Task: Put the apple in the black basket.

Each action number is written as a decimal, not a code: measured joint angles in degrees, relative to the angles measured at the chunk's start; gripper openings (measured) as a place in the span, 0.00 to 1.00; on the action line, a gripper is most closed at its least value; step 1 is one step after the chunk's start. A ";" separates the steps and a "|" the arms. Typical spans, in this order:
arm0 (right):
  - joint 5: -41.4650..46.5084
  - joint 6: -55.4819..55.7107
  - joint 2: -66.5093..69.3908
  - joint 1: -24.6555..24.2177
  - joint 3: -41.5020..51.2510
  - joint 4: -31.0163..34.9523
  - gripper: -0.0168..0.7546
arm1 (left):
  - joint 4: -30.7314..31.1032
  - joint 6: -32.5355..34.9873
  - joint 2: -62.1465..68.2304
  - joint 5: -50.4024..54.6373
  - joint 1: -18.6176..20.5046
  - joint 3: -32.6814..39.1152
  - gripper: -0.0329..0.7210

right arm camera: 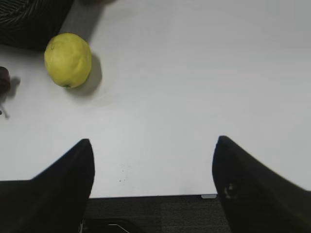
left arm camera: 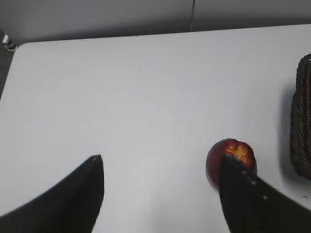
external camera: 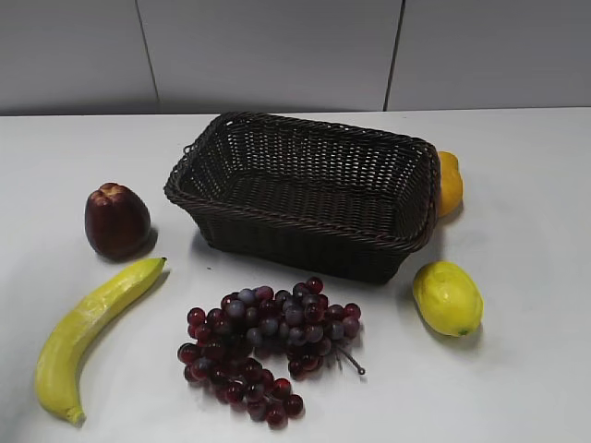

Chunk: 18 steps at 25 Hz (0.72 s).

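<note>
The apple (external camera: 116,220) stands upright on the white tabletop (external camera: 526,185), just left of the black basket (external camera: 305,192) and apart from it, with the banana (external camera: 92,334) near its front. The basket is empty, so any spot inside will serve. The left claw (left arm camera: 160,167) hangs spread wide and empty above bare tabletop, the apple beside its right finger. The right claw (right arm camera: 153,148), likewise splayed and empty, sits near the tabletop's front edge, well clear of the lemon (right arm camera: 68,59).
</note>
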 joint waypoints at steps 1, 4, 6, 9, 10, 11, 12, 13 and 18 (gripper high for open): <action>0.00 0.00 0.00 0.00 0.00 0.00 0.76 | -0.44 0.28 2.54 2.09 -0.73 -2.08 0.76; 0.00 0.00 0.00 0.00 0.00 0.00 0.76 | -1.36 1.85 9.90 6.25 -3.65 -7.59 0.76; 0.00 0.00 0.00 0.00 0.00 0.00 0.76 | -1.64 2.45 15.20 8.69 -6.29 -11.19 0.76; 0.00 0.00 0.00 0.00 0.00 0.00 0.76 | -1.82 2.83 21.82 11.30 -9.60 -15.54 0.76; 0.00 0.00 0.00 0.00 0.00 0.00 0.76 | -1.82 2.83 24.41 11.77 -10.56 -17.00 0.76; 0.00 0.00 0.00 0.00 0.00 0.00 0.76 | -1.88 2.83 26.14 12.01 -11.43 -18.45 0.76; 0.00 0.00 0.00 0.00 0.00 0.00 0.76 | -1.88 2.88 27.81 12.12 -11.97 -19.33 0.76; 0.00 0.00 0.00 0.00 0.00 0.00 0.76 | -1.88 2.88 29.67 12.23 -12.49 -20.02 0.76; 0.00 0.00 0.00 0.00 0.00 0.00 0.76 | -1.61 2.99 37.76 13.19 -12.91 -20.92 0.78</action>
